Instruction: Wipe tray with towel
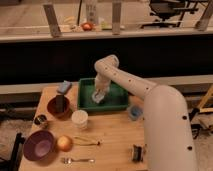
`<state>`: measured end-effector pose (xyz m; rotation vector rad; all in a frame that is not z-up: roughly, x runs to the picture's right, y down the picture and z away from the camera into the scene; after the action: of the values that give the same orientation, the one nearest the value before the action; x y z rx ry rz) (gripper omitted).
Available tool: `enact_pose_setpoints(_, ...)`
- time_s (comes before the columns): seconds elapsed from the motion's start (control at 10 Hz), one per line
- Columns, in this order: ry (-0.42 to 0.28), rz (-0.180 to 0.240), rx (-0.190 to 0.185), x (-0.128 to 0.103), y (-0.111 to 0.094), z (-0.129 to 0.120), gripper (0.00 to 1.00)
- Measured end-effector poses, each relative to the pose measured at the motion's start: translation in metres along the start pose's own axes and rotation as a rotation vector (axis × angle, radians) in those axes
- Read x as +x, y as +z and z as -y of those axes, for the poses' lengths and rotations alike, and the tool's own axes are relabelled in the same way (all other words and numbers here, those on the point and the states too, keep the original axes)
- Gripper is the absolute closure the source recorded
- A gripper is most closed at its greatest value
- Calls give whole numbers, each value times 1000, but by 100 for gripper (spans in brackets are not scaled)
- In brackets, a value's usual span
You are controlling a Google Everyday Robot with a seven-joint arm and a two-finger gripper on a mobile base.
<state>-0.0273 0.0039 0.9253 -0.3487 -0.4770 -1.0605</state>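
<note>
A green tray (pixel 119 104) sits at the back middle of the wooden table. A pale towel (pixel 98 96) lies inside it toward the left side. My gripper (pixel 99 93) reaches down into the tray and sits right on the towel, at the end of the white arm (pixel 150 95) that comes in from the right.
On the table: a blue sponge (pixel 64 87), a dark red bowl (pixel 58 106), a white cup (pixel 79 120), a purple bowl (pixel 39 145), an orange (pixel 64 143), a fork (pixel 77 160), a small can (pixel 40 120), a blue cup (pixel 134 112).
</note>
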Motion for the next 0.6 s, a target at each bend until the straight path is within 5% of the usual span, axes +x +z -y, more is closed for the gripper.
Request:
enact_pose_setpoints(0.3,-34,48,-51,-12,-1,-25,100)
enact_pose_setpoints(0.6,26,-24,-156,15,-7,-55,100)
